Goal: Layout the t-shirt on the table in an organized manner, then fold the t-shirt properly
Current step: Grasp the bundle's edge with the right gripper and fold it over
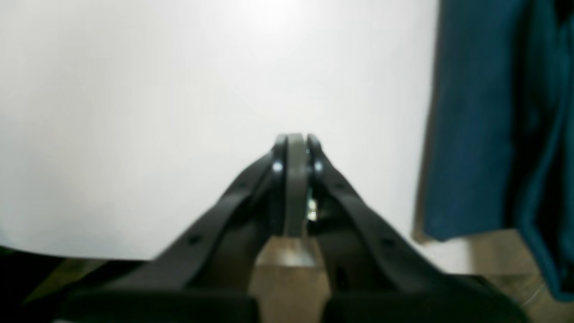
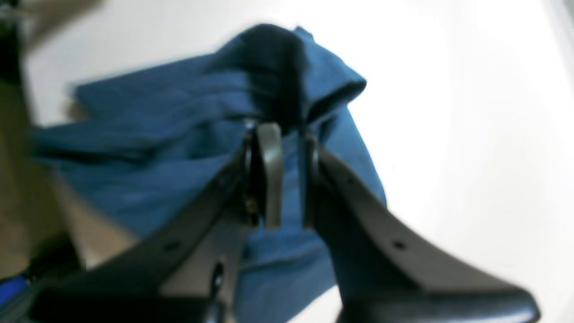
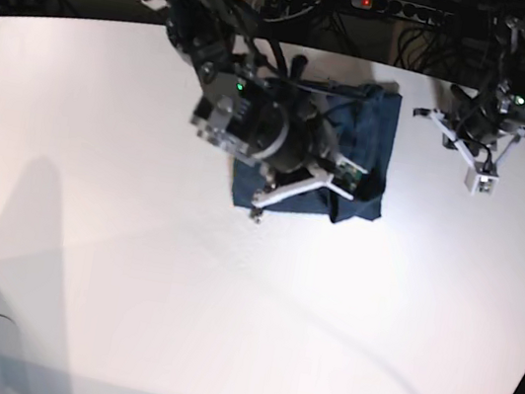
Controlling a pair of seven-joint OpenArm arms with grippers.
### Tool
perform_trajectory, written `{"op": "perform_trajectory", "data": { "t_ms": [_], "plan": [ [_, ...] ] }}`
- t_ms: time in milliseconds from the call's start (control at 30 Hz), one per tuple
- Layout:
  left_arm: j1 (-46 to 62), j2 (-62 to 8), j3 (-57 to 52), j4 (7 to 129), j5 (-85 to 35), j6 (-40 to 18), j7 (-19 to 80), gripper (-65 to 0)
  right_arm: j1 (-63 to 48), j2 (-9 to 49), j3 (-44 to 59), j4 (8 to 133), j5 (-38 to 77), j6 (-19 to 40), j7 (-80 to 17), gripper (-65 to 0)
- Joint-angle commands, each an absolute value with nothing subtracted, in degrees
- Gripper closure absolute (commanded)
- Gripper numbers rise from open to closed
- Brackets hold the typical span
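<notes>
The dark navy t-shirt [image 3: 372, 124] lies bunched and partly folded on the white table [image 3: 226, 301], near its back edge. My right gripper [image 2: 287, 132] is raised above the shirt's front right corner, shut on a raised fold of the t-shirt [image 2: 188, 121], which peaks in a dark bunch just past the fingertips. That arm hides much of the shirt in the base view. My left gripper [image 1: 296, 139] is shut and holds nothing. It hangs over bare table [image 1: 134, 112], with the t-shirt [image 1: 475, 125] off to its left. The left arm [image 3: 471, 140] stands right of the shirt.
The table's back edge runs close behind the shirt, with wooden floor [image 1: 287, 287] showing beyond it. A power strip [image 3: 393, 5] and cables lie behind the table. White tabletop stretches wide in front of the shirt and to its left.
</notes>
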State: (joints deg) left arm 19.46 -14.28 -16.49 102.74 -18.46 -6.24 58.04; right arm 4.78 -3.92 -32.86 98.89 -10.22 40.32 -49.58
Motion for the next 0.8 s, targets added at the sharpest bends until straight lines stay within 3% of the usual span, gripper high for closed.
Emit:
{"op": "perform_trajectory", "data": {
  "t_ms": [0, 167, 533, 767],
  "plan": [
    [19.03, -14.73, -16.75, 103.34, -18.95, -6.20, 57.10, 0.0, 6.90, -5.05, -32.92, 97.27, -9.63, 40.00, -48.04, -6.1],
    [18.68, -14.55, -16.75, 102.46, -18.68, -6.11, 57.01, 0.0, 12.35, -5.23, -32.84, 87.96, -9.63, 40.00, -47.25, -6.0],
    [14.55, -14.29, -16.31, 94.37, -19.03, -6.11, 56.84, 0.0, 13.58, -5.14, -32.84, 84.79, -9.63, 40.00, -45.05, -6.0],
    [12.18, -14.20, -10.68, 91.56, -18.86, -6.11, 56.84, 0.0, 13.76, -9.00, -33.27, 78.29, -9.63, 40.00, -40.04, -6.1]
  ]
}}
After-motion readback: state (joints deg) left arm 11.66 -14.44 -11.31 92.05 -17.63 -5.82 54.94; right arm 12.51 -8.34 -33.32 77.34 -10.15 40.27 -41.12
